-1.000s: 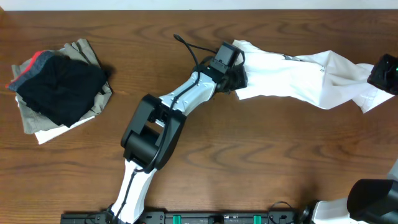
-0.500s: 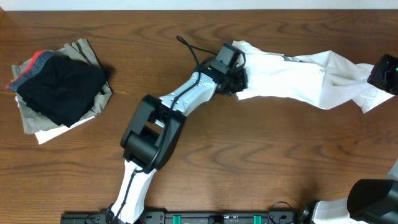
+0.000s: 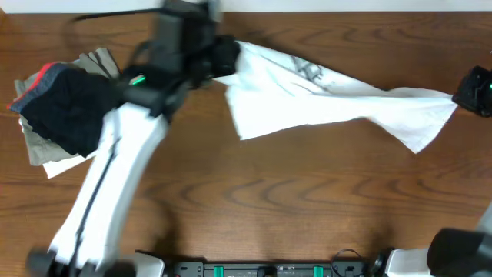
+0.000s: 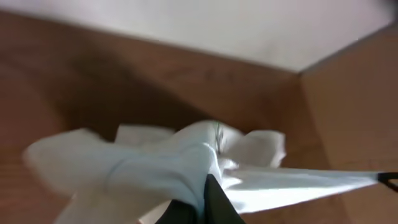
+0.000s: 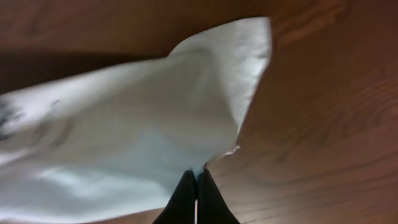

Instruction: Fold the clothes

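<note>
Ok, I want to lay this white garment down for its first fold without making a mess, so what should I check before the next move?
1. Is the left claw shut on the white garment? Ok.
2. Is the right claw shut on the garment's far corner? Ok.
3. Is the cloth stretched between the two claws? Ok, though its lower edge droops.
4. Is the cloth free of bunching? Not ok, it is gathered at the left claw.
5. Is the garment apart from the pile of dark clothes? Ok.
6. Is the cloth lifted off the table? Ok.
</note>
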Robot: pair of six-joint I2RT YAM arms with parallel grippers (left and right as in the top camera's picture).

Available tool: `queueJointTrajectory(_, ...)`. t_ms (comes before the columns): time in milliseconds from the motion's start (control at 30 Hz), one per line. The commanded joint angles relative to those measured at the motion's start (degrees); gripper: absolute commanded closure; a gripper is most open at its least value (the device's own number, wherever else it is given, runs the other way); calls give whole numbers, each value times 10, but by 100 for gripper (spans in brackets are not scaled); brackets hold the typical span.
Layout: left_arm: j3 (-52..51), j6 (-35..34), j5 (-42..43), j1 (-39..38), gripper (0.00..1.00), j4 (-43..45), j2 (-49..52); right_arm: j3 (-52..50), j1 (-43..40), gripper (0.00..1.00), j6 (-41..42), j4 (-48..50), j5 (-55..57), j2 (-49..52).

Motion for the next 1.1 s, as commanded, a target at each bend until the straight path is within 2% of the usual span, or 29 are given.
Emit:
queueJointTrajectory(0, 3, 43, 2, 13, 94, -26, -68, 3, 3, 99, -7, -3, -22, -82)
queueJointTrajectory(200, 3, 54, -5, 25, 94, -73, -211, 3, 2, 99, -7, -1, -17, -204)
queueJointTrajectory(367, 3, 54, -104, 26, 94, -86, -317, 4, 2, 99, 11, 32, 24, -289)
queueJointTrajectory(533, 3, 54, -152, 26, 94, -84, -356, 4, 2, 99, 22, 72, 24, -305)
queueJointTrajectory(700, 3, 54, -151, 26, 94, -86, -304, 4, 2, 99, 24, 77, 24, -241)
queueJointTrajectory(900, 3, 55, -151, 30, 94, -69, -156, 4, 3, 99, 23, 91, 19, -94)
queueJointTrajectory(1067, 3, 75, -141, 50, 94, 30, 5, 4, 8, 99, 8, 173, -64, 45)
